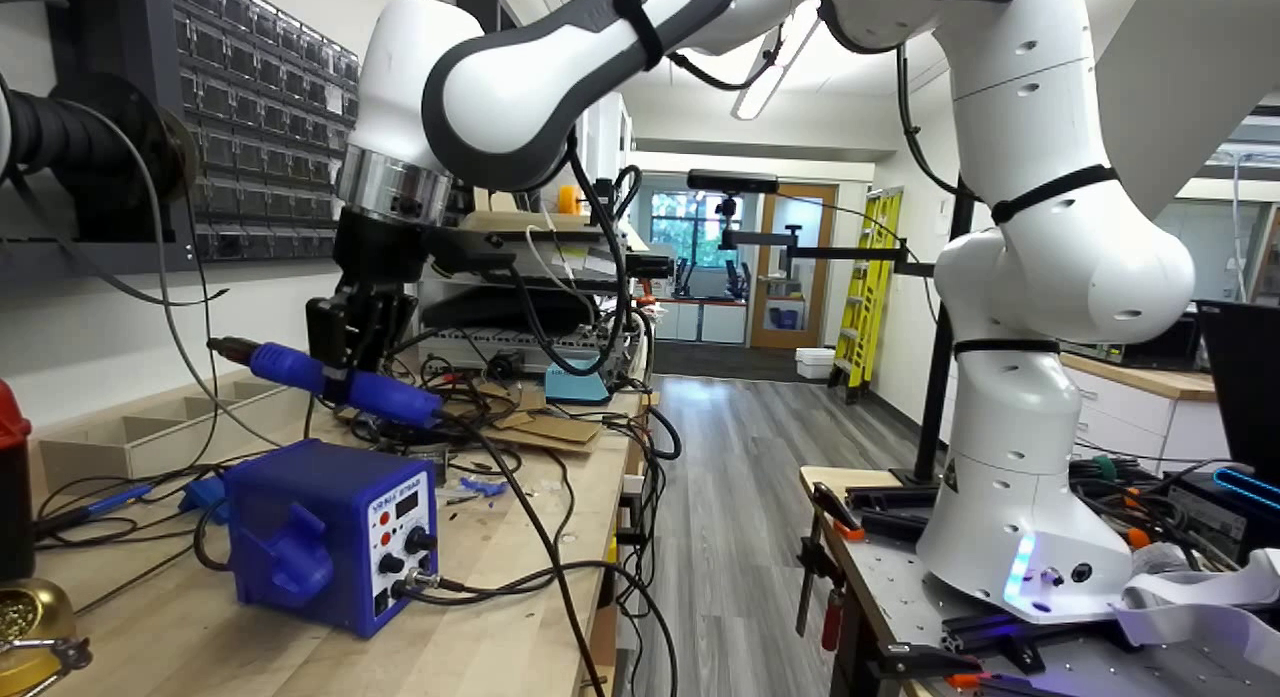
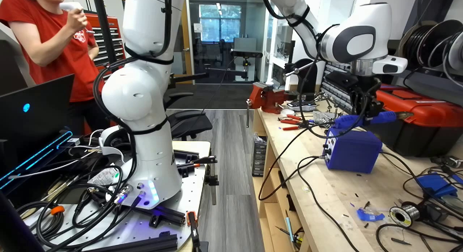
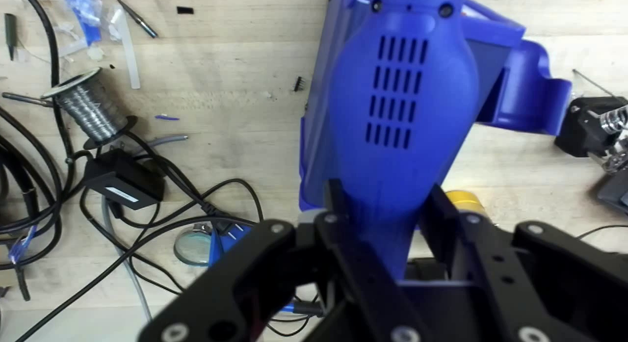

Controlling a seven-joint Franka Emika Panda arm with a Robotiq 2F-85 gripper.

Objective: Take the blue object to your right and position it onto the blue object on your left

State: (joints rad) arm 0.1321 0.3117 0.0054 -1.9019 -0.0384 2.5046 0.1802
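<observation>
Blue handle-like tool [image 1: 388, 394] is hanging clamped in the gripper [image 3: 385, 199], its middle partly hidden; below, a blue bench unit [image 1: 295, 522] is showing blurred, unreadable front lettering [image 1: 397, 500].

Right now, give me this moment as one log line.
gripper: closed on blue tool | tool: above blue box, not resting on it | box: on bench

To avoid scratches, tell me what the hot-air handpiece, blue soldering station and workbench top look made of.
Hot-air handpiece: likely molded plastic, satin blue, judging by its rounded, slotted shell.
Blue soldering station: smooth casing, perhaps painted metal given flat sides and crisp edges; plastic is possible.
Workbench top: pale wood, matte, showing grain and board seams.
</observation>
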